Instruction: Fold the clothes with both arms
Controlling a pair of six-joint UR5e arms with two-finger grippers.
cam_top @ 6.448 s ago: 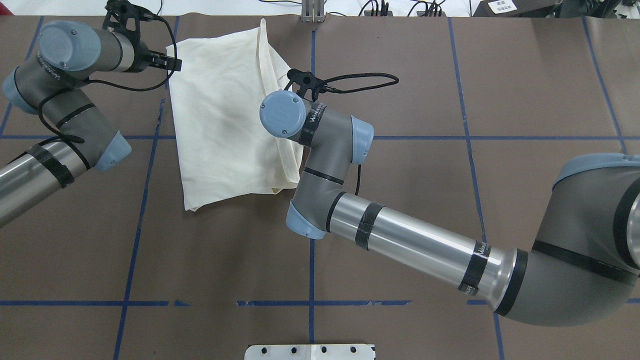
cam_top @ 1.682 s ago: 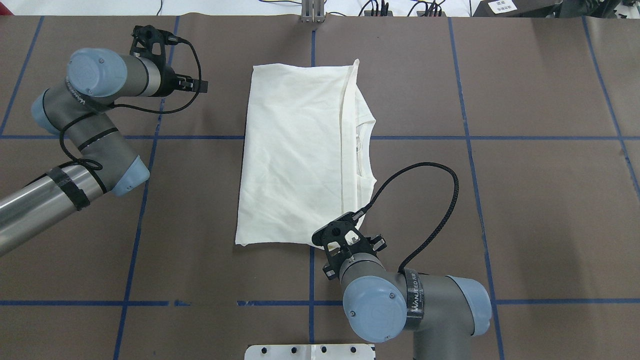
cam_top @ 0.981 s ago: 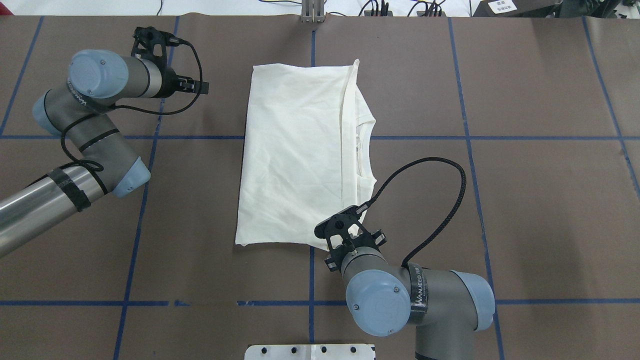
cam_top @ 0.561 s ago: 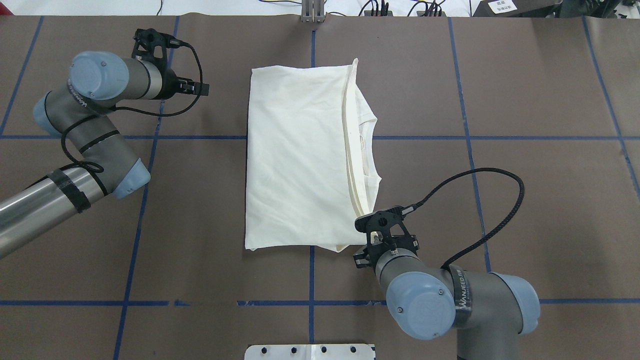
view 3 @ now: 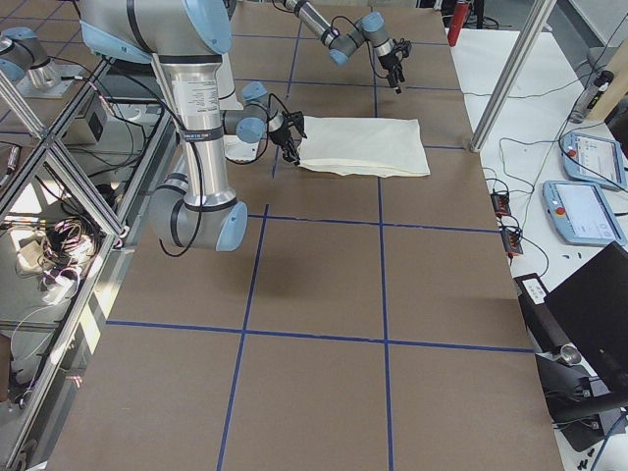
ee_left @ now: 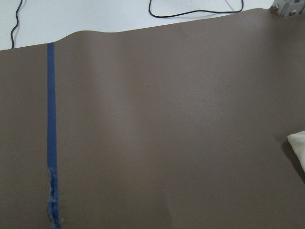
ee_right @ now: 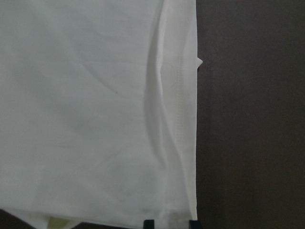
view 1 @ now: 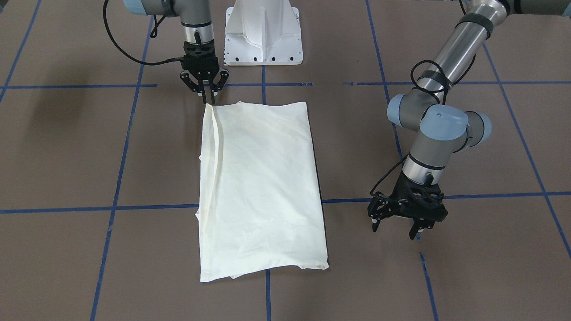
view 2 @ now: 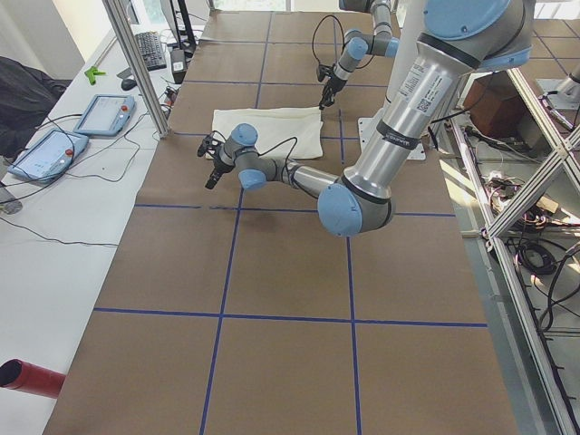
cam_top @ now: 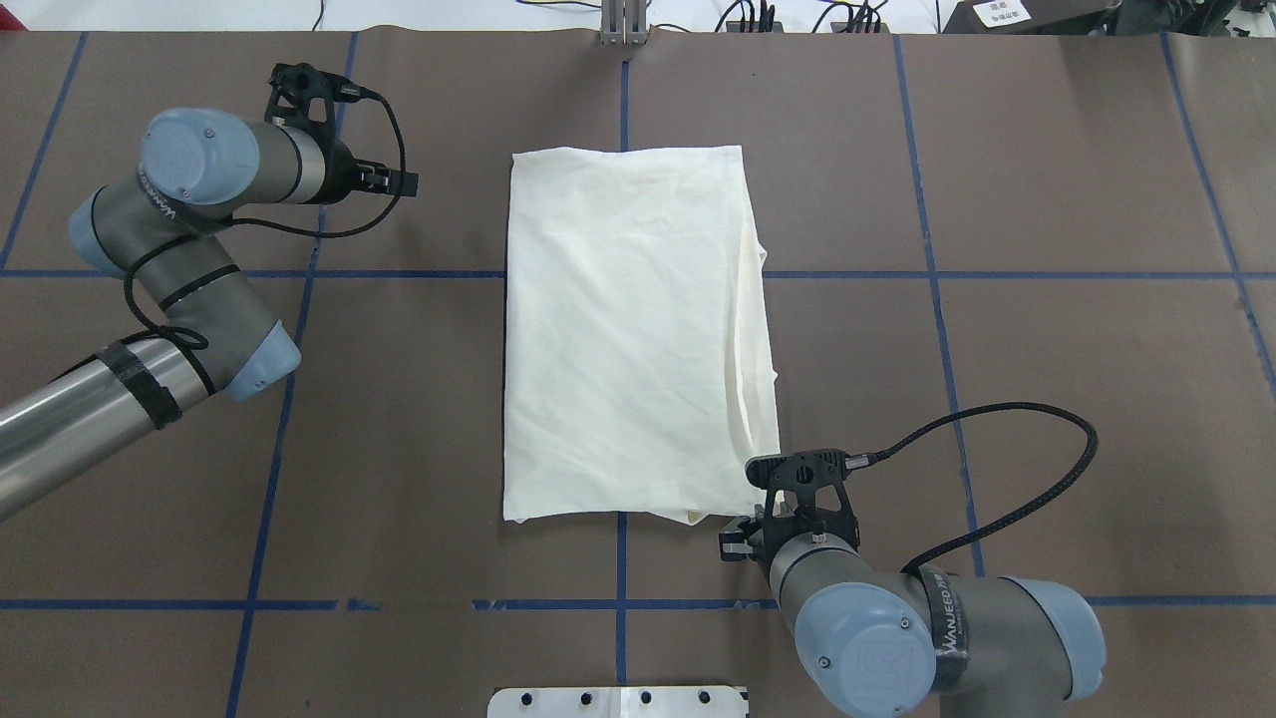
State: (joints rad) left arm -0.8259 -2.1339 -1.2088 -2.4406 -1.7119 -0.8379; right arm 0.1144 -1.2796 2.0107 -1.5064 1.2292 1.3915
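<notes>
**A:** What is the right end effector (view 1: 208, 97) doing?

**B:** It is pointing down at the shirt (cam_top: 628, 329), over the corner nearest the robot on its right side. In the right wrist view its fingertips (ee_right: 147, 223) are sitting a little apart, with the stitched edge of the cloth lying flat between them. So it is standing barely open and pinching nothing. I cannot tell whether the tips are touching the fabric.

**A:** And the left end effector (view 1: 393, 232)?

**B:** It is hanging over bare tabletop (cam_top: 1047, 199), well apart from the shirt on the robot's left, level with the cloth's far end. Its fingers are spreading wide and carrying nothing. Its wrist camera is catching mostly brown surface, a strip of blue tape and a sliver of the shirt's corner at the view's right edge.

**A:** How are the arms sitting?

**B:** The right arm (cam_top: 867, 648) is folding in close to the white base plate (view 1: 263, 31), with a black cable (cam_top: 1037, 469) looping out from its wrist. The left arm (cam_top: 189, 179) is reaching in from the side, with its elbow bent.

**A:** Where is the shirt lying?

**B:** It is lying flat in the middle of the tabletop as a folded rectangle, plain side up. Its long side is running away from the robot. It is straddling the centre line of the blue tape lines (cam_top: 927, 199), and its layered edges are showing along the robot's right.
</notes>
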